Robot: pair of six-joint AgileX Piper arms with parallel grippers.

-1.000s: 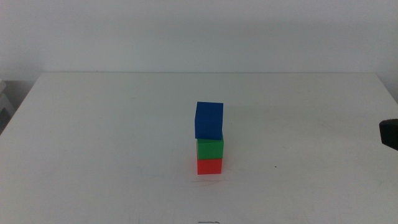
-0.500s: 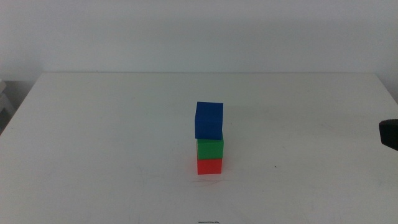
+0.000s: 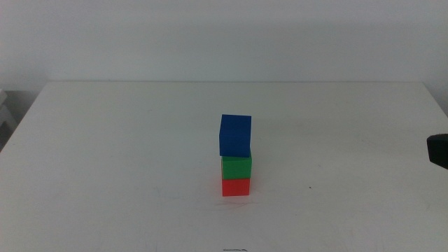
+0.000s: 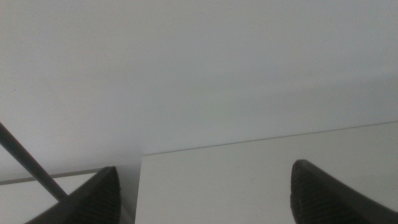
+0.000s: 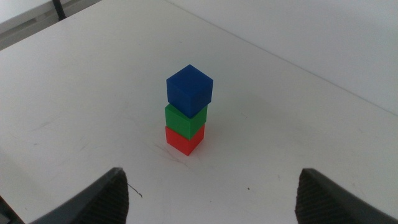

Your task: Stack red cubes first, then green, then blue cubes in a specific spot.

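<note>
A three-cube stack stands mid-table: the red cube (image 3: pixel 236 187) on the tabletop, the green cube (image 3: pixel 236 166) on it, the blue cube (image 3: pixel 235 135) on top, turned slightly and overhanging a little. The right wrist view shows the same red cube (image 5: pixel 183 139), green cube (image 5: pixel 185 120) and blue cube (image 5: pixel 189 89). My right gripper (image 5: pixel 211 198) is open, drawn back well short of the stack; a dark part of it (image 3: pixel 438 150) shows at the middle view's right edge. My left gripper (image 4: pixel 205 194) is open, away from the cubes, facing the table's edge and the wall.
The white tabletop (image 3: pixel 112 154) lies bare around the stack. Its far edge meets a white wall (image 3: pixel 224 35). A thin dark rod (image 4: pixel 28 165) crosses the left wrist view beside the table's corner.
</note>
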